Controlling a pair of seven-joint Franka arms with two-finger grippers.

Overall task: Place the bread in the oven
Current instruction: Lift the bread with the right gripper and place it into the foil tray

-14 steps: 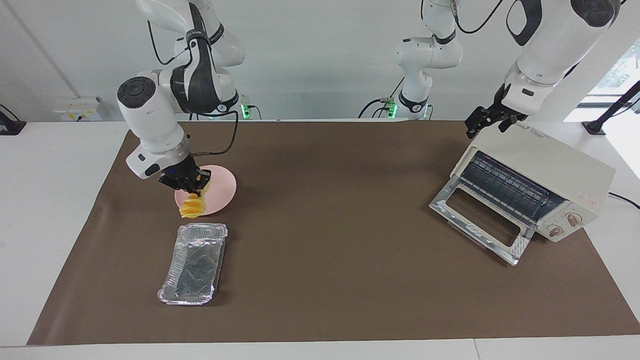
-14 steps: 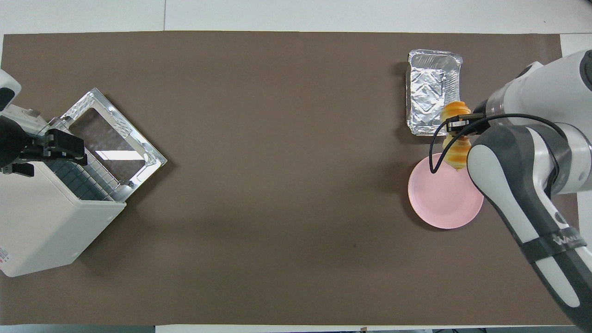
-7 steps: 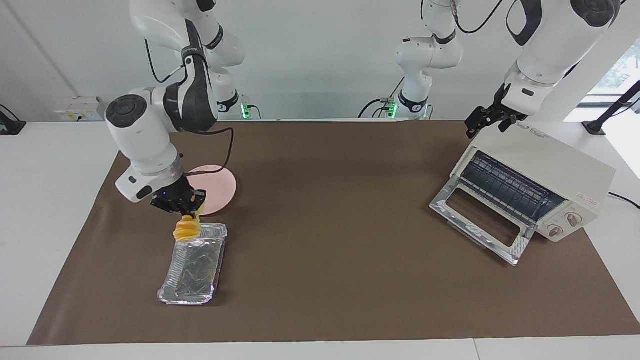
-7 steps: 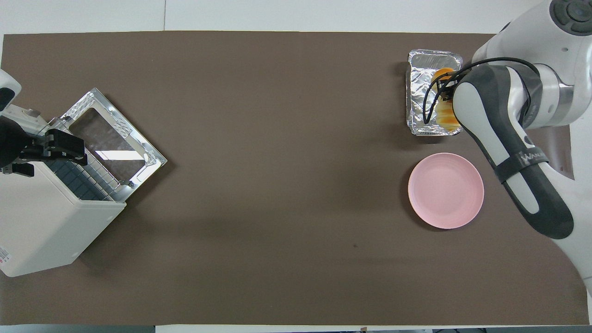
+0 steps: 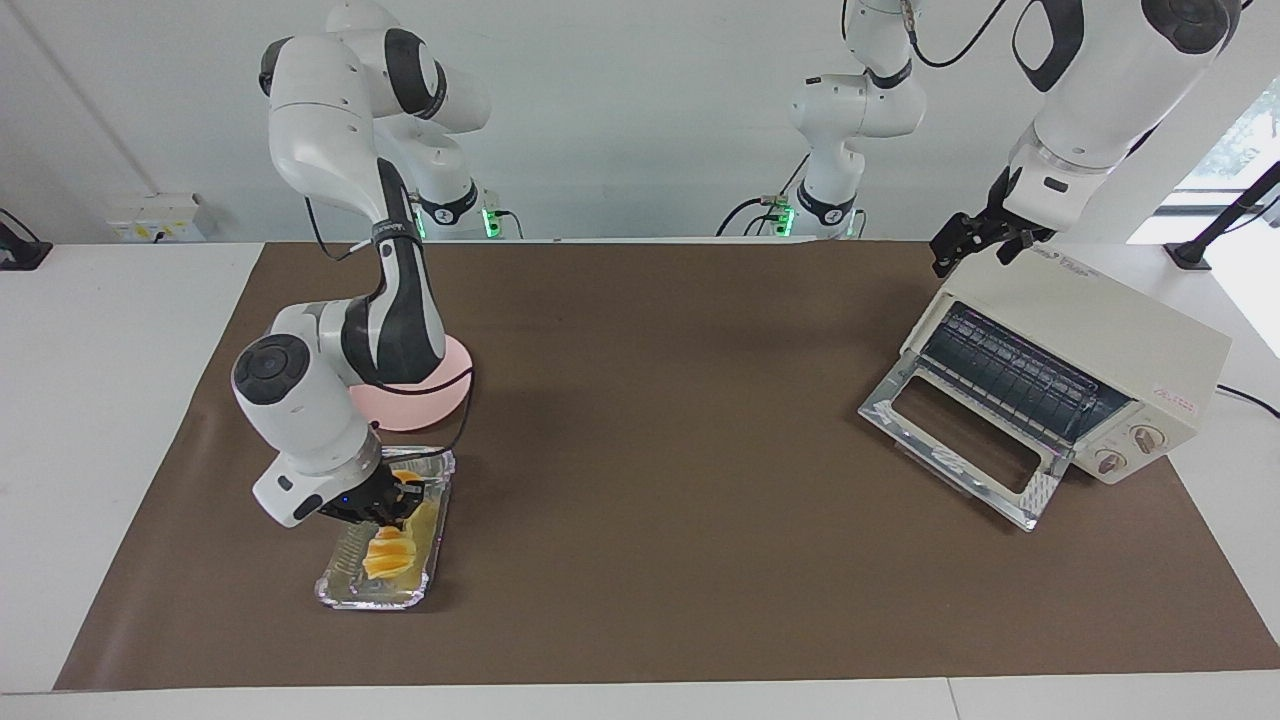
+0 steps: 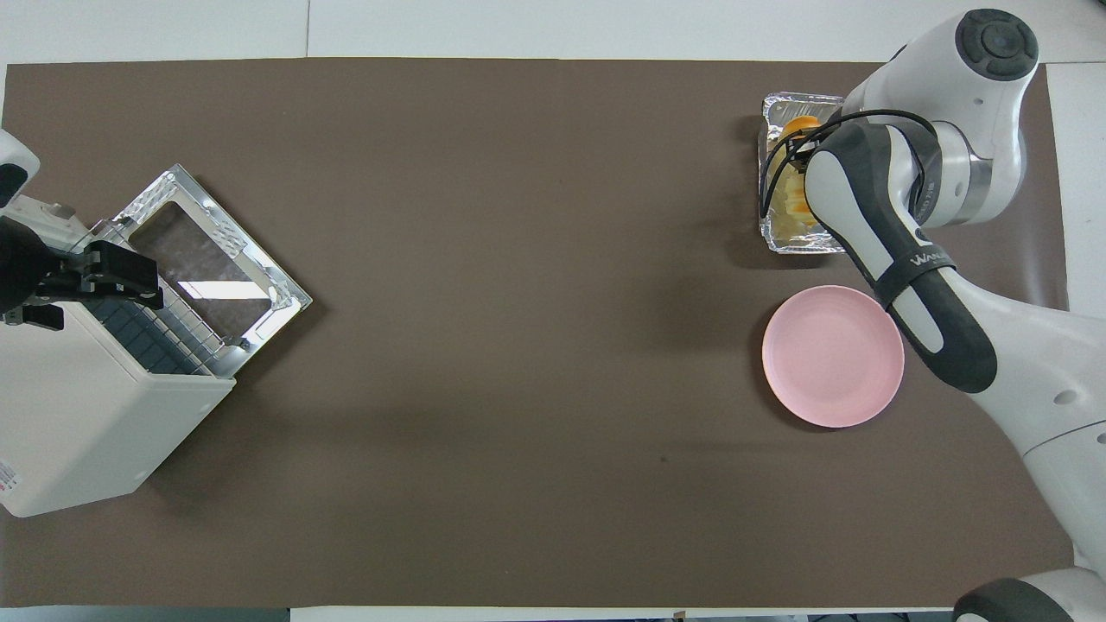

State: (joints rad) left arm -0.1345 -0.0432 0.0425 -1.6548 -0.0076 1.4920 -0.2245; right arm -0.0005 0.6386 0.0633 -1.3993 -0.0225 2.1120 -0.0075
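Note:
The golden bread [image 5: 384, 556] hangs from my right gripper [image 5: 388, 508], which is shut on its middle. The bread's lower end is down inside the crinkled foil tray [image 5: 345, 592]. In the overhead view the arm hides part of the bread [image 6: 796, 130] and the tray [image 6: 782, 244]. The cream-white oven [image 5: 1095, 335] stands at the left arm's end of the table, its glass door [image 5: 955, 445] dropped open and the wire rack showing. It also shows in the overhead view [image 6: 78, 415]. My left gripper [image 5: 975, 243] waits over the oven's top edge.
A round pink plate [image 5: 445, 395] lies bare beside the foil tray, nearer to the robots; it also shows in the overhead view [image 6: 834, 356]. A brown mat [image 5: 660, 400] covers the table between the tray and the oven.
My right gripper carried the bread from over the pink plate out over the foil tray and lowered it into the tray. The left arm has not moved.

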